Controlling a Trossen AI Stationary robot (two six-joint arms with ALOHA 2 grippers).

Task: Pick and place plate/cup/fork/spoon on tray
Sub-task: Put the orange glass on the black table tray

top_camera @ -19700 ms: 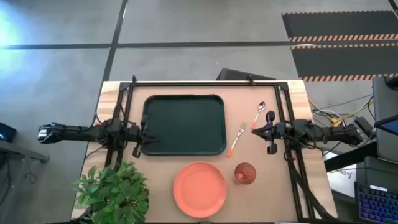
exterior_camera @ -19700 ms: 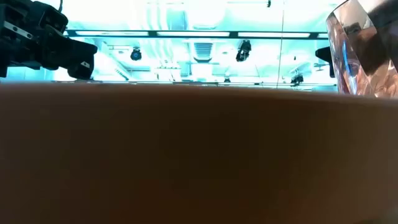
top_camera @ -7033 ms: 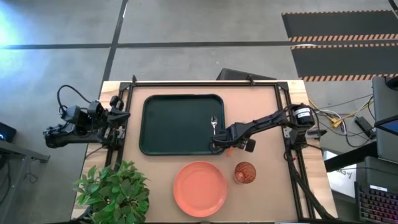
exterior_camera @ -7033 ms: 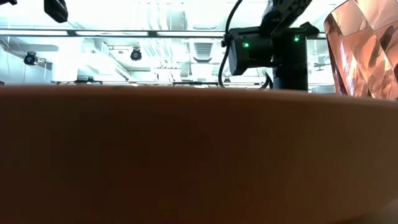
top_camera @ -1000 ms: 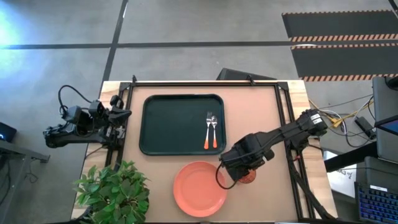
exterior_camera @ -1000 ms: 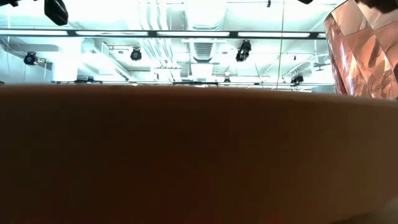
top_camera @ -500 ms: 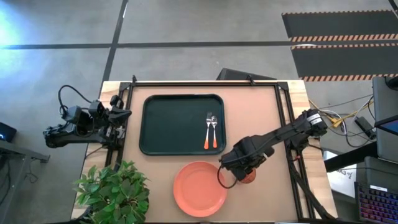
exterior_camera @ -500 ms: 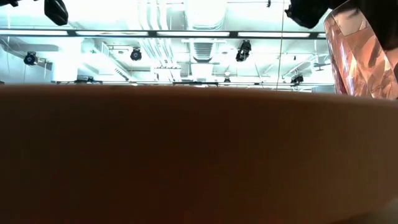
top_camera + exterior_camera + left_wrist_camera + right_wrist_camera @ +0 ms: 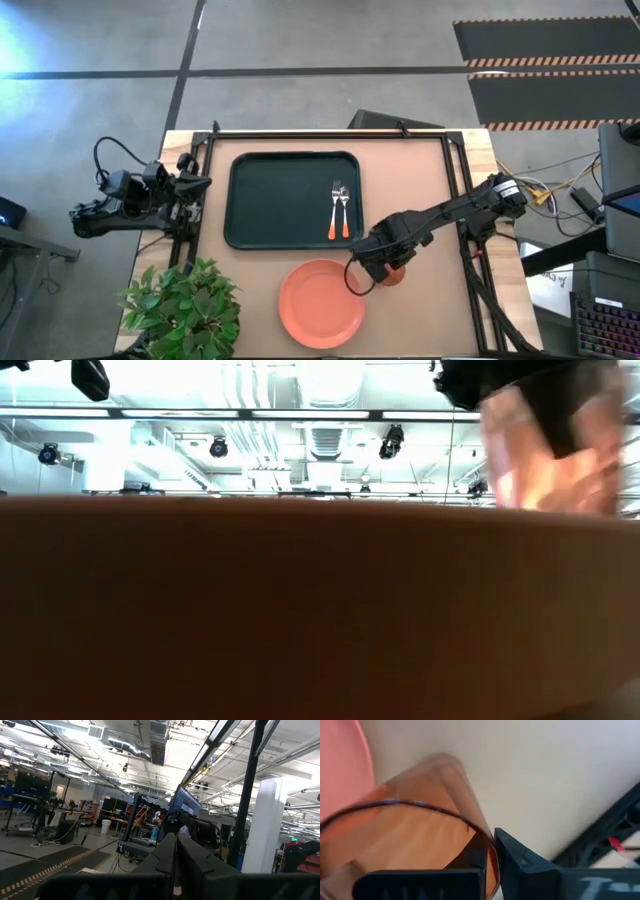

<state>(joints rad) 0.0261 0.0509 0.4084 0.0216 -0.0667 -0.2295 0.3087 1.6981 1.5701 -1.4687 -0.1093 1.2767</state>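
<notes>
The tray point(image 9: 290, 198) holds the fork point(image 9: 335, 205) and spoon point(image 9: 345, 208) side by side at its right end; I log two of four items placed. The plate point(image 9: 321, 303) lies on the counter point(image 9: 420, 180) near the tray's front edge. My right gripper point(image 9: 490, 847) pinches the cup's point(image 9: 415, 840) rim between closed fingers, beside the plate; the left gripper point(image 9: 175, 857) waits shut and empty, left of the tray.

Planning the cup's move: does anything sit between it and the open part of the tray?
Nothing stands between them. The right gripper is shut on the cup right of the plate; bare table leads to the tray. The fork and spoon occupy its right side.
</notes>
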